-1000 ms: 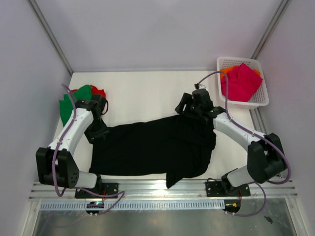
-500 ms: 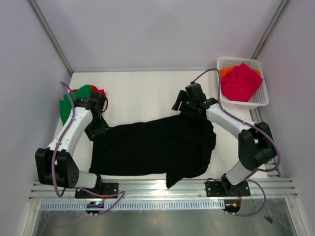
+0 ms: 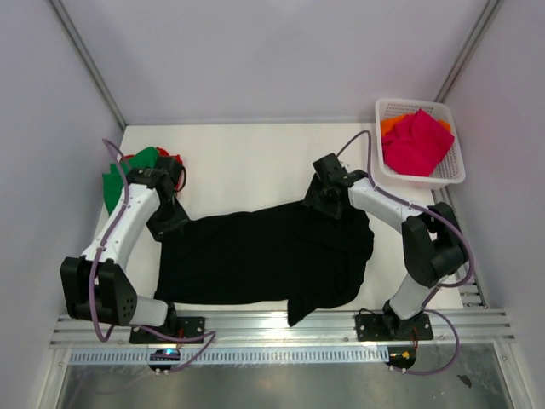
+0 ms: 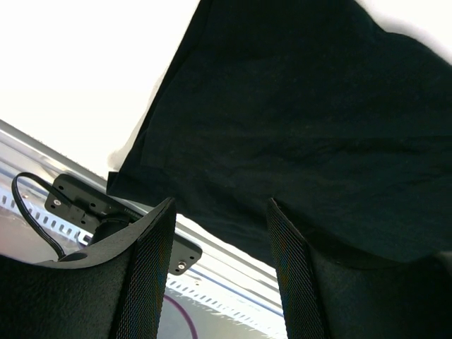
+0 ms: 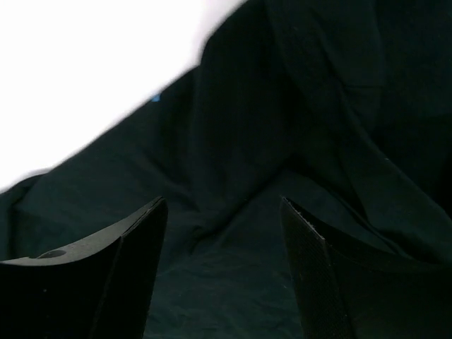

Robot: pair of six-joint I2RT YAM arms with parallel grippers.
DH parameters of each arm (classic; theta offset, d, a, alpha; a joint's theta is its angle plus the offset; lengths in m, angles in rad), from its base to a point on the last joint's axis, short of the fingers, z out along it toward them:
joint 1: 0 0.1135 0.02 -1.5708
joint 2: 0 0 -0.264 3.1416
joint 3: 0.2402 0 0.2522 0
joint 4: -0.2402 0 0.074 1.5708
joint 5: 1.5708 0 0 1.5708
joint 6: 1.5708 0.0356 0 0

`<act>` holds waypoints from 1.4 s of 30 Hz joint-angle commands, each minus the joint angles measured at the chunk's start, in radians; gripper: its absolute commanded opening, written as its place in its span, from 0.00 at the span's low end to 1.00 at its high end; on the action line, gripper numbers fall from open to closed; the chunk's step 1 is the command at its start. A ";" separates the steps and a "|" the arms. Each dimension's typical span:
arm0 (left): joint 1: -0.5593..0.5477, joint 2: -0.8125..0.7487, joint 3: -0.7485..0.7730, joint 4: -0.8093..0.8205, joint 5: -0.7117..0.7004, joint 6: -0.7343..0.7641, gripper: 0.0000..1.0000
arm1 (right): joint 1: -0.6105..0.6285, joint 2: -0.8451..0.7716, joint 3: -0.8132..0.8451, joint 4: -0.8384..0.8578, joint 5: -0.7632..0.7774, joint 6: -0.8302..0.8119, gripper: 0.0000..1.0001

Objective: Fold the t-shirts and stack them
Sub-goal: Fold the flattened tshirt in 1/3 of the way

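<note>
A large black t-shirt [image 3: 264,256] lies spread across the middle of the table. My left gripper [image 3: 170,219] sits at its left back corner. In the left wrist view that gripper [image 4: 222,236] is open, with the black t-shirt [image 4: 318,120] beyond its fingers and nothing held. My right gripper [image 3: 327,198] hangs over the shirt's back right edge. In the right wrist view it [image 5: 222,226] stands open just above wrinkled black cloth [image 5: 282,106]. A green t-shirt [image 3: 119,177] and a red one [image 3: 173,158] lie at the back left.
A white lattice basket [image 3: 413,103] at the back right holds a magenta-pink t-shirt [image 3: 417,141] over an orange one [image 3: 392,125]. A metal rail [image 3: 281,328] with the arm bases runs along the near edge. White walls close in the table on three sides.
My right arm has turned its wrist and brought its gripper down onto the black shirt's back right edge. The left arm has barely moved. The shirt lies as before.
</note>
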 commanded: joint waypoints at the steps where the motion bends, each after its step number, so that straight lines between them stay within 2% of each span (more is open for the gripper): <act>1: -0.001 -0.005 0.041 -0.009 -0.003 0.009 0.56 | 0.005 0.058 0.102 -0.120 0.059 0.058 0.69; 4: -0.003 -0.028 0.040 -0.004 0.008 0.004 0.56 | 0.005 0.132 0.186 -0.230 0.093 0.117 0.69; 13: -0.003 -0.052 0.075 -0.032 -0.005 0.023 0.56 | 0.003 0.148 0.203 -0.266 0.106 0.288 0.69; 20: -0.001 -0.071 0.101 -0.061 -0.028 0.043 0.56 | -0.031 0.115 0.196 -0.299 0.148 0.324 0.69; 29: -0.001 -0.087 0.159 -0.096 -0.043 0.055 0.57 | -0.106 0.039 0.099 -0.296 0.212 0.344 0.69; 31: -0.001 -0.095 0.164 -0.102 -0.043 0.055 0.57 | -0.123 0.031 0.081 -0.255 0.206 0.300 0.69; 33: -0.003 -0.103 0.170 -0.101 -0.043 0.053 0.57 | -0.121 0.029 0.090 -0.147 0.141 0.126 0.68; 36: -0.001 -0.103 0.173 -0.099 -0.043 0.055 0.57 | -0.085 -0.026 0.091 -0.053 0.140 -0.008 0.68; 38: -0.001 -0.097 0.170 -0.101 -0.041 0.053 0.57 | -0.061 -0.076 0.090 -0.020 0.194 -0.058 0.68; 42: -0.003 -0.092 0.155 -0.090 -0.025 0.046 0.57 | -0.035 -0.202 0.105 0.050 0.188 -0.153 0.68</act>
